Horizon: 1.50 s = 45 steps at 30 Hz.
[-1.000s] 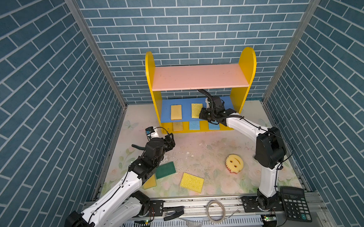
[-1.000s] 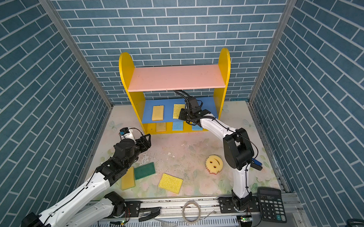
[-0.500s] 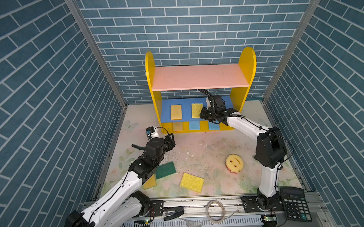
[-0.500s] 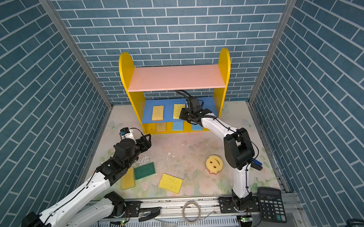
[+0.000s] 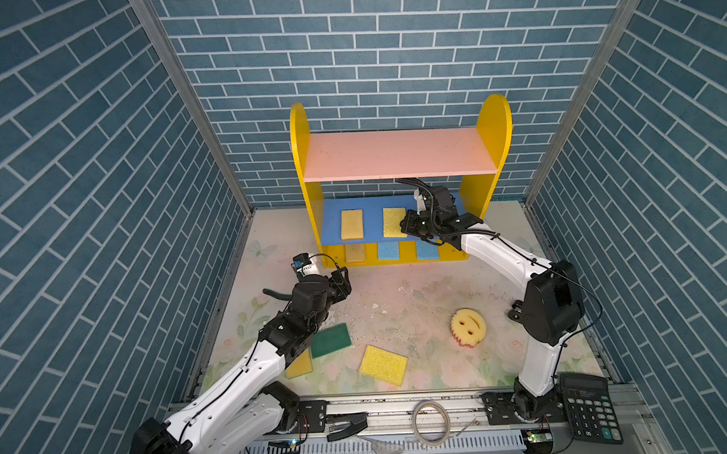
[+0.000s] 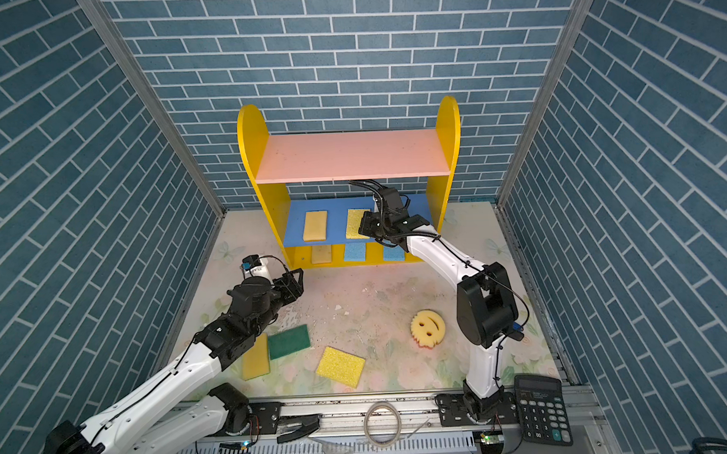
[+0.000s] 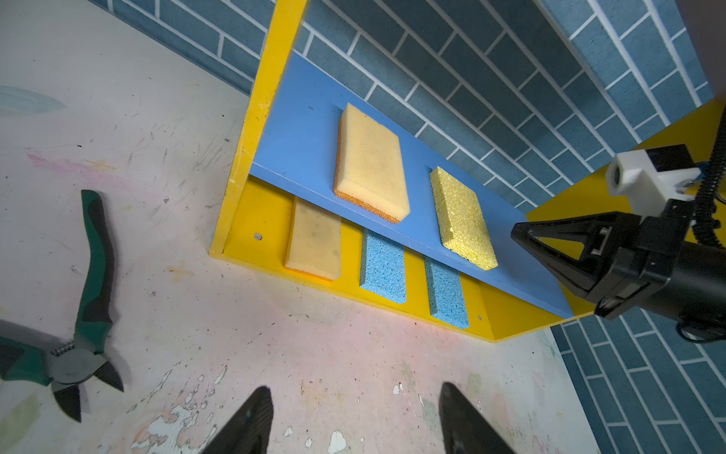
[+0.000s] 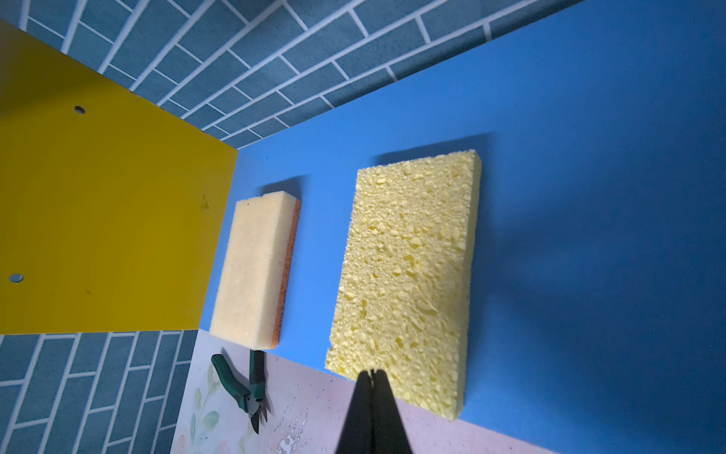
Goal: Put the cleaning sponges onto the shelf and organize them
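Reaching in under the pink top board of the shelf (image 5: 397, 156), the right claw (image 8: 371, 373) has its fingers pressed together on nothing, its tip just at the front edge of a rough yellow sponge (image 8: 408, 275) that lies flat on the blue middle board; whether it touches cannot be made out. A tan sponge (image 5: 351, 224) lies beside it on the same board. The yellow base holds a lower tan sponge (image 5: 355, 253), a blue sponge (image 5: 387, 251) and a second blue sponge (image 5: 427, 250). The left claw (image 7: 353, 389) hangs over the table (image 5: 397, 293) in front of the shelf, fingers spread with nothing between them. On the table lie a green sponge (image 6: 289, 341), a loose yellow sponge (image 6: 341, 367), a smiley sponge (image 6: 427, 327) and a half-hidden yellow sponge (image 6: 255, 358) partly under the left arm. Pliers (image 7: 96, 275) lie near the shelf's left side.
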{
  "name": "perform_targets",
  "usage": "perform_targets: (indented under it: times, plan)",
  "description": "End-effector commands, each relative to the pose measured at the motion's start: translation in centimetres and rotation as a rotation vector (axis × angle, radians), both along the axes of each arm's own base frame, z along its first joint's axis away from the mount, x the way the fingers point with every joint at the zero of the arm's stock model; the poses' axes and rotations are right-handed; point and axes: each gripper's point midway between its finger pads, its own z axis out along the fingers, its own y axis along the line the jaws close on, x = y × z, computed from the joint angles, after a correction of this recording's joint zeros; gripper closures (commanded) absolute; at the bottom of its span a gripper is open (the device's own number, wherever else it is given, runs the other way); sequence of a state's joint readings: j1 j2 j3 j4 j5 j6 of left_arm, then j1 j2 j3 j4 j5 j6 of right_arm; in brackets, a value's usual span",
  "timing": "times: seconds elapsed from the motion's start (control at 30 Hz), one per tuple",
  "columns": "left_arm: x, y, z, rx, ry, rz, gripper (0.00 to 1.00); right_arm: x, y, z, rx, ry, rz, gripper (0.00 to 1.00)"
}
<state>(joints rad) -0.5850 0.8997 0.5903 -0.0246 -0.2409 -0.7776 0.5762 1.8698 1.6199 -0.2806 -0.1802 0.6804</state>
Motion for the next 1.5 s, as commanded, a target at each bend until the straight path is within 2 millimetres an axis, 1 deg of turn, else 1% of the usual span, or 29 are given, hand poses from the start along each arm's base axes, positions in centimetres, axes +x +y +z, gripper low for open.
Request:
perform_targets:
  times: [0.0,0.13,0.27,0.33,0.47,0.53,0.7,0.77,0.87,1.0,1.07,1.13,1.23,1.33,1.47]
  plan:
    - [0.3,-0.4,1.1,-0.015,-0.027,-0.009,0.32,-0.9,0.3,3.4,0.04,-0.061,0.026,0.99]
    - [0.2,-0.2,1.3,-0.01,-0.029,-0.008,0.31,-2.4,0.7,3.4,0.035,-0.045,0.041,0.99]
    - [0.0,0.3,1.5,0.014,-0.021,0.005,0.31,-5.0,0.7,2.9,-0.055,-0.066,0.058,0.99]
    - [-0.1,0.4,1.5,0.021,-0.017,0.008,0.31,-6.4,0.8,2.5,-0.073,-0.062,0.074,0.99]
    - [-0.4,0.6,1.4,0.019,-0.01,0.01,0.31,-7.9,-0.1,1.3,-0.119,-0.062,0.042,0.99]
    - [-0.6,0.7,1.4,0.018,-0.01,0.01,0.31,-8.3,-0.8,0.8,-0.134,-0.066,0.018,1.0]
    - [-1.1,1.5,1.5,0.025,-0.012,0.028,0.3,-8.8,-3.0,0.7,-0.121,-0.11,-0.073,1.0]
    - [-1.2,1.8,1.6,0.036,-0.022,0.036,0.3,-8.9,-4.6,0.1,-0.138,-0.125,-0.129,1.0]
    - [-1.3,2.5,1.4,0.059,-0.018,0.062,0.3,-8.9,-6.4,-0.4,-0.14,-0.108,-0.189,1.0]
    - [-1.2,2.4,2.1,0.1,-0.013,0.043,0.3,-9.0,-7.8,-1.5,-0.093,-0.061,-0.238,1.0]
    - [-1.2,2.6,2.1,0.109,-0.015,0.048,0.3,-9.0,-7.8,-2.5,-0.059,-0.021,-0.239,1.0]
    - [-1.3,2.8,2.2,0.096,-0.027,0.058,0.3,-8.9,-7.4,-3.0,-0.05,0.007,-0.224,1.0]
    - [-1.5,3.2,2.2,0.089,-0.041,0.075,0.29,-8.6,-6.9,-3.3,-0.06,0.03,-0.211,1.0]
    - [-1.2,3.5,2.4,0.117,-0.039,0.086,0.28,-8.2,-6.4,-3.1,-0.039,0.028,-0.205,1.0]
    - [-0.7,2.8,3.0,0.123,-0.032,0.057,0.28,-7.9,-6.0,-3.5,-0.002,0.042,-0.217,1.0]
